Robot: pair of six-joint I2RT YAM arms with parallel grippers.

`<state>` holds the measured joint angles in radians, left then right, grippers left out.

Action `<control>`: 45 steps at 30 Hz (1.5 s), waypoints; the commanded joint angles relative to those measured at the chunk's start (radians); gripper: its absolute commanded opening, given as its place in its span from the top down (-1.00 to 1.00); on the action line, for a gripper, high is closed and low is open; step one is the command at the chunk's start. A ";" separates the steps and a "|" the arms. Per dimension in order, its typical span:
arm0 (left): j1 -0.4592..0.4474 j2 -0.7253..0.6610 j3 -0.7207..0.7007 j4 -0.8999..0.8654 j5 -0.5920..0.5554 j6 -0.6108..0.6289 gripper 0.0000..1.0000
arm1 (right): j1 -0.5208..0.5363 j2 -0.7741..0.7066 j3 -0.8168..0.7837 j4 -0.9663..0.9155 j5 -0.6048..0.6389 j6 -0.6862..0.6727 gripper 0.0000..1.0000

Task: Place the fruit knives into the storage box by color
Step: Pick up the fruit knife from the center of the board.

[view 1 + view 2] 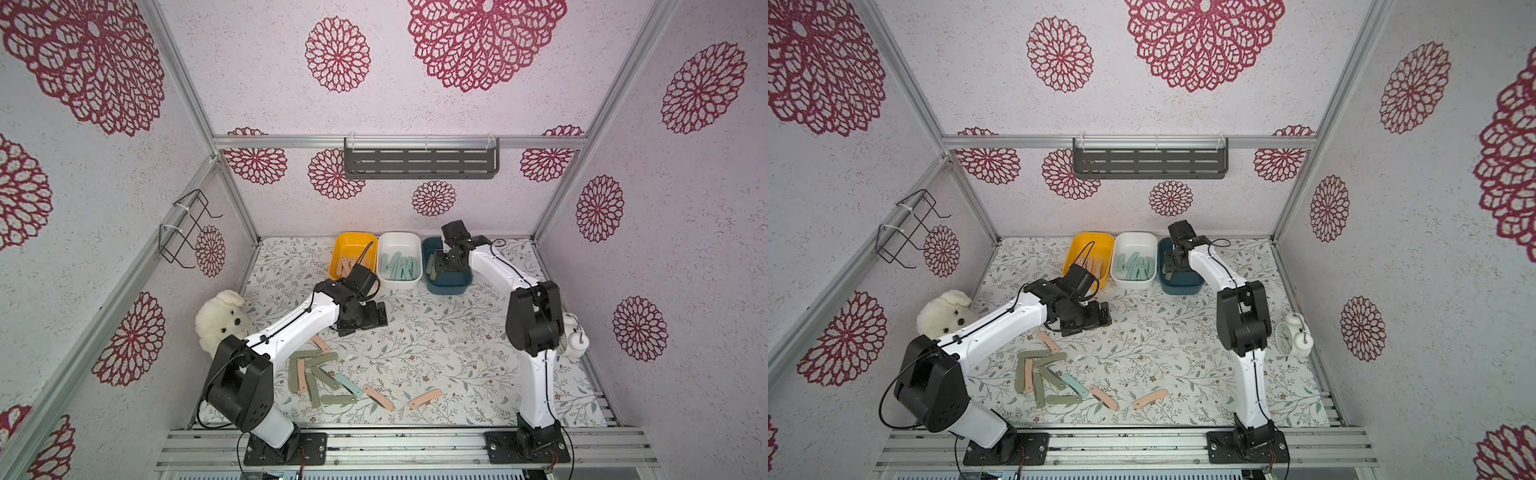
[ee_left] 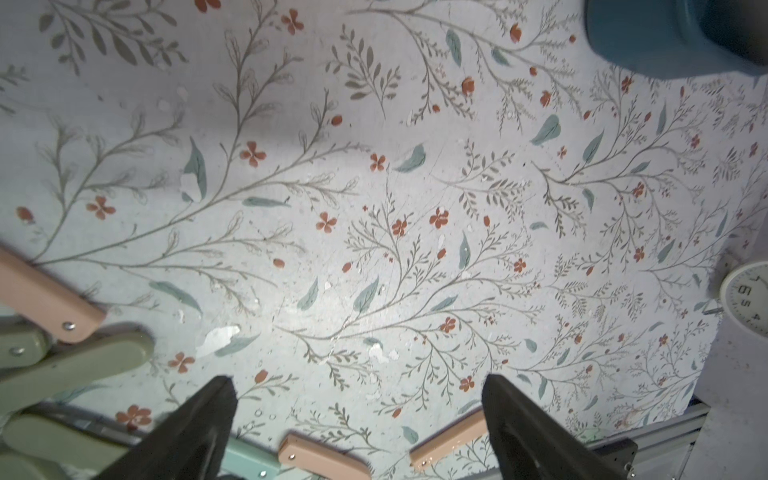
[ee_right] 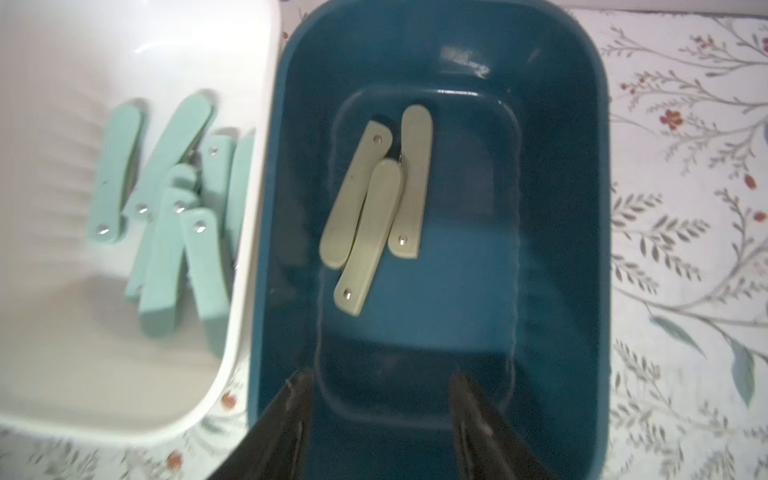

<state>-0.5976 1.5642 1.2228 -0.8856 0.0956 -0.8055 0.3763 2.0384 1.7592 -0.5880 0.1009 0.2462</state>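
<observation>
The right end effector [image 3: 381,376] is found with jaws parted and empty above the blue box [image 3: 561,208], in which three olive fruit knives [image 3: 370,237] are lying. Mint fruit knives [image 3: 166,249] are contained in the adjoining white box [image 3: 62,62]. The left end effector [image 2: 358,380] is spread wide, gripping nothing, over the tabletop [image 2: 374,166], where loose fruit knives [image 1: 338,400] are scattered.

A white plush dog [image 1: 220,320] sits at the floral surface's [image 1: 436,340] edge, 1 white alarm clock [image 1: 1292,336] opposite. A grey slotted shelf [image 1: 420,160] and black wire rack [image 1: 185,226] hang on the walls.
</observation>
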 commanded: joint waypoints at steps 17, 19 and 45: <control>-0.399 -0.107 -0.266 -0.011 0.009 -0.398 -0.90 | 0.110 -0.660 -0.764 0.194 -0.053 0.042 -0.99; -0.398 -0.088 -0.287 0.036 0.013 -0.403 -0.85 | 0.109 -0.667 -0.744 0.170 -0.047 0.030 -0.99; -0.378 0.043 -0.312 0.077 -0.005 -0.331 -0.11 | 0.090 -0.588 -0.718 0.174 -0.087 0.023 -0.99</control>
<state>-0.9871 1.5631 0.8703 -0.8093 0.1169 -1.1847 0.4690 1.4464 1.0061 -0.4160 0.0212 0.2806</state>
